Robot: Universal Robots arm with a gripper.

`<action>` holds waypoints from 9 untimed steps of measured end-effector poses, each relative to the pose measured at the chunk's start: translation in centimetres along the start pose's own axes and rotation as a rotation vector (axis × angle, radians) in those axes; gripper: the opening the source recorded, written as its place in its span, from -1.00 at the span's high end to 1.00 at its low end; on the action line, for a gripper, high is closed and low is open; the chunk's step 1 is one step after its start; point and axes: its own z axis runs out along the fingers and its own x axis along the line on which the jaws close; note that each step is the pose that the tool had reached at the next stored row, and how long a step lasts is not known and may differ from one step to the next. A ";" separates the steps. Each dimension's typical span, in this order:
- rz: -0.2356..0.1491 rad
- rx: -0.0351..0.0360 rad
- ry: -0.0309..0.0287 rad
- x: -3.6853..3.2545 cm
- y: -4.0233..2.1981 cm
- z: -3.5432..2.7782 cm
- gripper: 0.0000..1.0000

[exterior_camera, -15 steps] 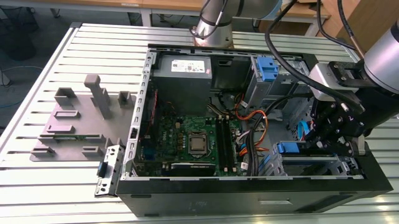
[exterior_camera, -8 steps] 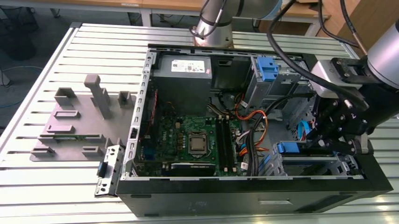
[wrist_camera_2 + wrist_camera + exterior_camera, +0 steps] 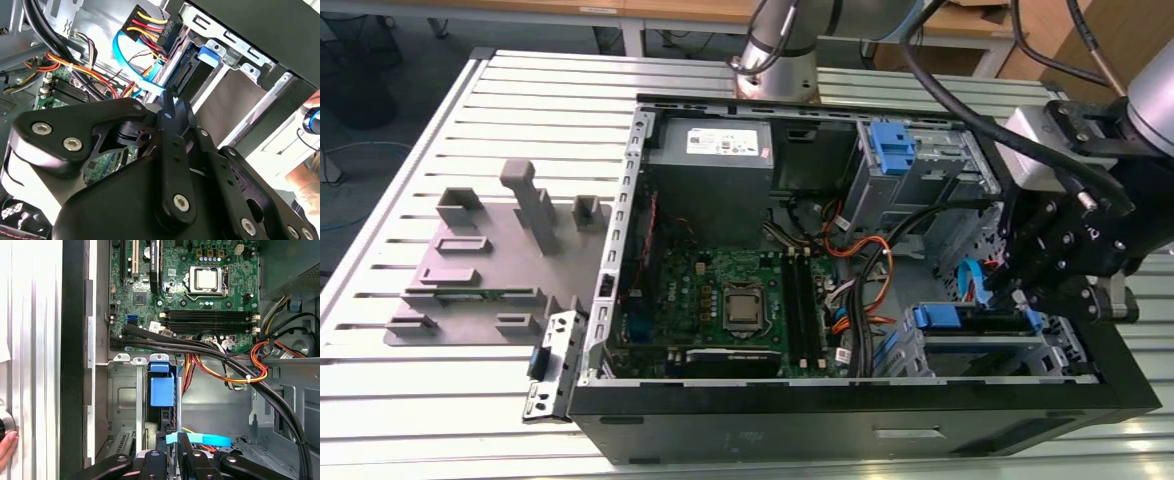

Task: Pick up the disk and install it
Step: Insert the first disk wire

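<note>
Ribbed aluminium tabletop [image 3: 400, 400] carries open black case [image 3: 854, 425]. Front corner, the exterior view's right: the disk [image 3: 941, 318], blue plastic handle showing, sits in 1 cage slot. Black gripper [image 3: 1017, 298] just above, pinched shut, nothing visibly held. Beyond: green motherboard [image 3: 720, 290], grey boxy power supply [image 3: 714, 180].

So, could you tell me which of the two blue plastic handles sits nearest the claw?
The low blue handle beside the claw; the upright blue latch stands farther off.

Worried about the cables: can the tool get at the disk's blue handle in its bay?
Probably yes. The tool hangs close to the disk's blue handle, which stands uncovered; the black cables run past it, not over it, though a light-blue cable lies near the tool.
</note>
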 end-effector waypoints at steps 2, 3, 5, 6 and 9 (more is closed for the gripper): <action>0.000 0.0002 -0.0004 -0.01 0.00 -0.06 0.53; 0.000 0.0005 -0.0003 -0.01 0.00 -0.07 0.53; 0.000 0.0007 -0.0001 -0.02 0.00 -0.08 0.53; 0.000 0.0007 0.0000 -0.02 -0.02 -0.08 0.53; 0.000 0.0008 0.0002 -0.04 -0.32 -0.09 0.53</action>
